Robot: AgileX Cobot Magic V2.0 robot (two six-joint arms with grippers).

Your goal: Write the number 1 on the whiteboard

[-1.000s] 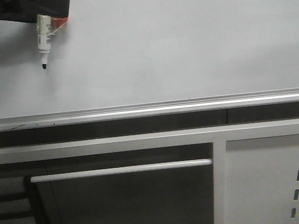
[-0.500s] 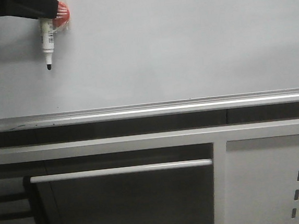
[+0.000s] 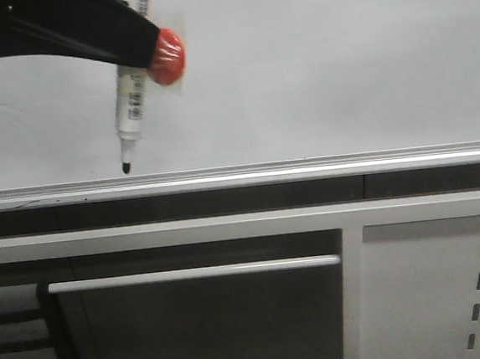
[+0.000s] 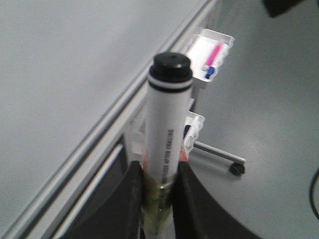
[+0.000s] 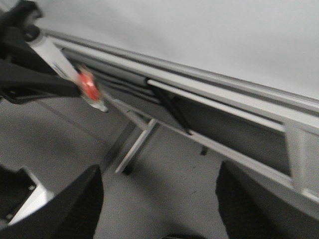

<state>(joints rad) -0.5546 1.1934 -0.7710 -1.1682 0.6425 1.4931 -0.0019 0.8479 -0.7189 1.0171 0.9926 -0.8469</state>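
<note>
While left fingers (image 4: 133,196) clamp the marker (image 3: 129,105), whiteboard (image 3: 314,64) seems unmarked.

Right pincer (image 5: 157,209) spread wide — whiteboard (image 5: 209,35) and its rail (image 5: 199,74) beyond.

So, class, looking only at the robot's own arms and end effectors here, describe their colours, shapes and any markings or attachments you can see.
The left end effector is matte black and tapers towards its tip, where a rounded red pad sits. In the left wrist view its fingers are dark, smooth and curved. The right end effector shows only two broad, dark, blurred fingers. No cables or printed markings can be made out on either.
</note>
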